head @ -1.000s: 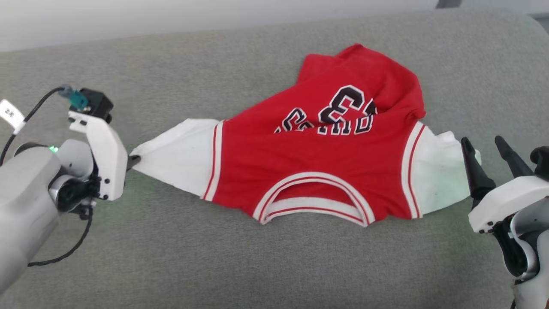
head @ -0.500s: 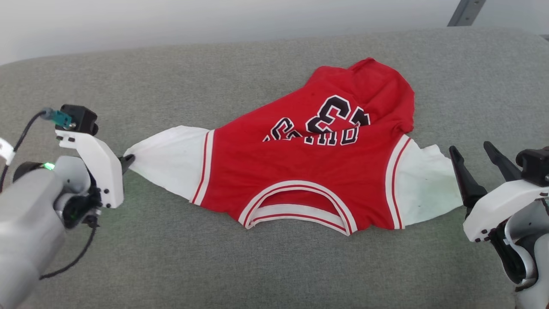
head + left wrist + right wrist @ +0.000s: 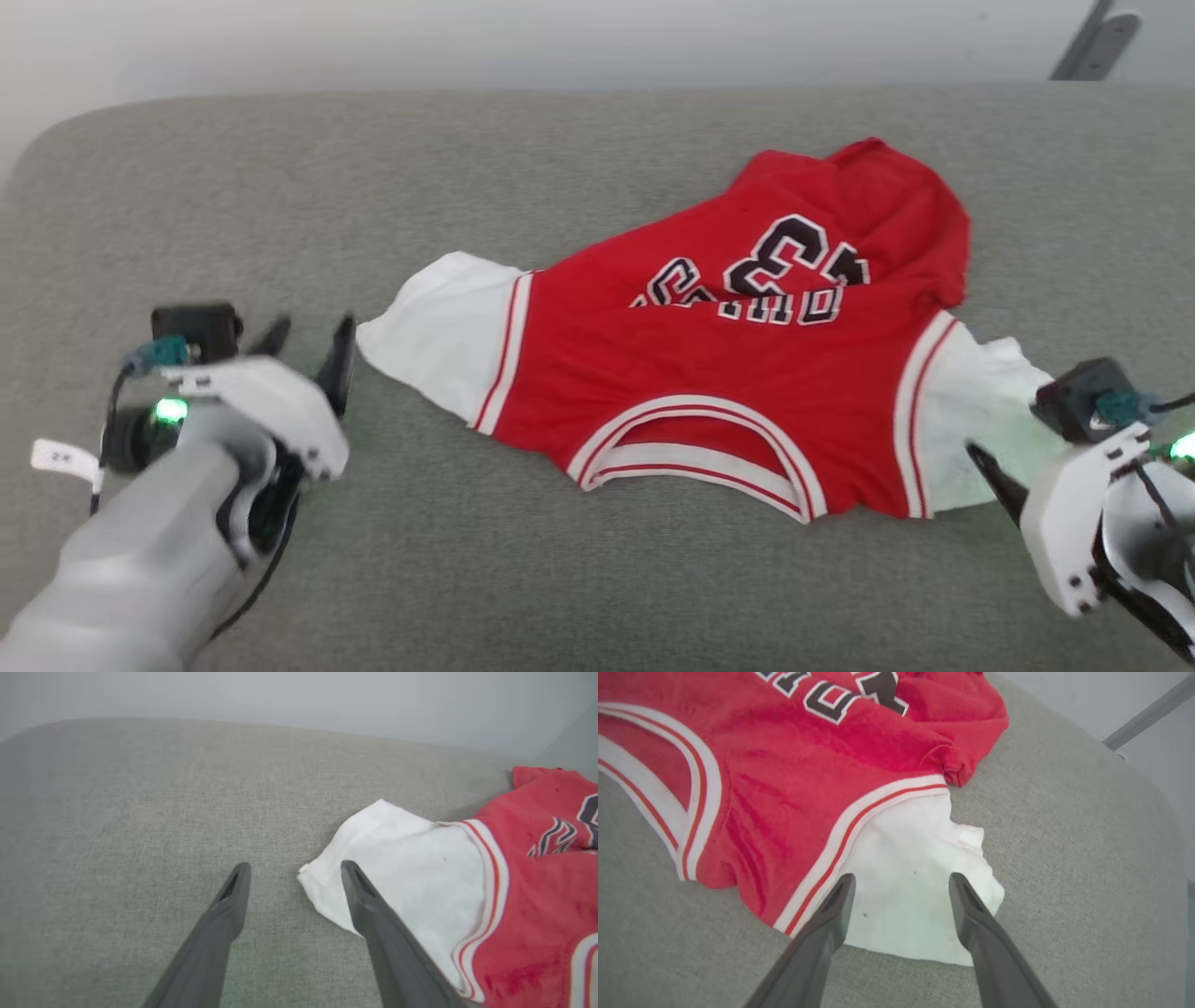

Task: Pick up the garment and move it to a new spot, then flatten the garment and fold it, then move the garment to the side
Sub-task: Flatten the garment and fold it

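flatten step under way, both jaws empty

the garment [image 3: 728, 373] lay spread sideways on the grey cushion [image 3: 233, 187], collar towards the robot and a white sleeve out to each side. the left gripper [image 3: 313, 327] hung raised, just beside the tip of the left sleeve [image 3: 448, 327]. its jaws were spread wide and held nothing. in the left wrist view one finger crossed the sleeve edge, but above it, not touching. the right gripper [image 3: 901, 879] hung over the right sleeve [image 3: 915, 896], jaws also wide apart, fingers either side of the white cloth, no pinch on it.

judged step: flattening. the width looked pulled out, sleeves roughly straight. the job was not finished though: the far red edge [image 3: 896, 205] was bunched and lapped over the printed number [image 3: 794, 266], and the right sleeve had a crumpled outer edge.

next move probably called for a jaw to reach past the body to that bunched edge, pinch only the top layer, and draw it away from the collar until the print lay open. a low, shallow pinch seemed needed, since the cushion was soft and the cloth thin. folding should wait until the far edge was flat.
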`<state>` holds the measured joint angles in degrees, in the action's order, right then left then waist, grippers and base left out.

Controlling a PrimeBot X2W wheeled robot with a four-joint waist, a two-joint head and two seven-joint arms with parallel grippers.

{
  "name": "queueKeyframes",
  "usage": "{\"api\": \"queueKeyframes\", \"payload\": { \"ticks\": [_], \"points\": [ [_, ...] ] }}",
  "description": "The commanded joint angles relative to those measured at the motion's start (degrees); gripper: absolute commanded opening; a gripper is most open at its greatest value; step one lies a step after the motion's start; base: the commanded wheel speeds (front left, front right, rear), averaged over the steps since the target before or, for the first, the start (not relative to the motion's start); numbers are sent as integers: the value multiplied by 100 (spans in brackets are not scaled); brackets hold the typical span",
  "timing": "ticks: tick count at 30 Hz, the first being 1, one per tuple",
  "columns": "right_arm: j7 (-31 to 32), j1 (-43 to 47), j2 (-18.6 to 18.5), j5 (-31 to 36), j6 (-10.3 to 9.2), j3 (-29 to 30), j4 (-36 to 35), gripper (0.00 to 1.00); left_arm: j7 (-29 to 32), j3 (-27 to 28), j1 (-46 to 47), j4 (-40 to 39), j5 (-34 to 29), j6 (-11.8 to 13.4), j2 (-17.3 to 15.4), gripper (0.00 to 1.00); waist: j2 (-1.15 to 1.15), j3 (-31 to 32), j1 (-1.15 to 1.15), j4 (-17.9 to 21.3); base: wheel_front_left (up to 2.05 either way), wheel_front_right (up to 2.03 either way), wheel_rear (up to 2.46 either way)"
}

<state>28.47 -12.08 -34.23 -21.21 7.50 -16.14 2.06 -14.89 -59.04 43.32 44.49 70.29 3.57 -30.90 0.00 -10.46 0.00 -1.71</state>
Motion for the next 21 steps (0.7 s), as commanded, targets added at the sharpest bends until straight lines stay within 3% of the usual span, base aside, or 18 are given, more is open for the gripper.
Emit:
{"api": "queueKeyframes", "payload": {
  "ticks": [1,5,9,15,21],
  "points": [
    [145,79,-124,-53,-2,-94,-42,100,-34,262,-42,-165,-222,121,2,100,0,-34,0,-129,0,0,0],
    [863,80,-765,-395,-2,-601,-217,100,-27,1647,-901,-1242,-1530,799,235,100,0,-124,0,-373,0,0,0],
    [1287,29,-1232,-695,-2,-814,-309,100,-29,2702,-1846,-2371,-2852,1136,608,100,0,-209,0,-614,0,0,0],
    [1545,-32,-1548,-1007,-2,-947,-168,100,-29,3682,-2839,-3417,-4169,1017,1218,100,0,-378,0,-848,0,0,0],
    [1348,-19,-1536,-896,-17,-1102,369,100,-30,4381,-3316,-3784,-4774,615,1799,100,0,-537,0,-942,0,0,0]
  ]
}}
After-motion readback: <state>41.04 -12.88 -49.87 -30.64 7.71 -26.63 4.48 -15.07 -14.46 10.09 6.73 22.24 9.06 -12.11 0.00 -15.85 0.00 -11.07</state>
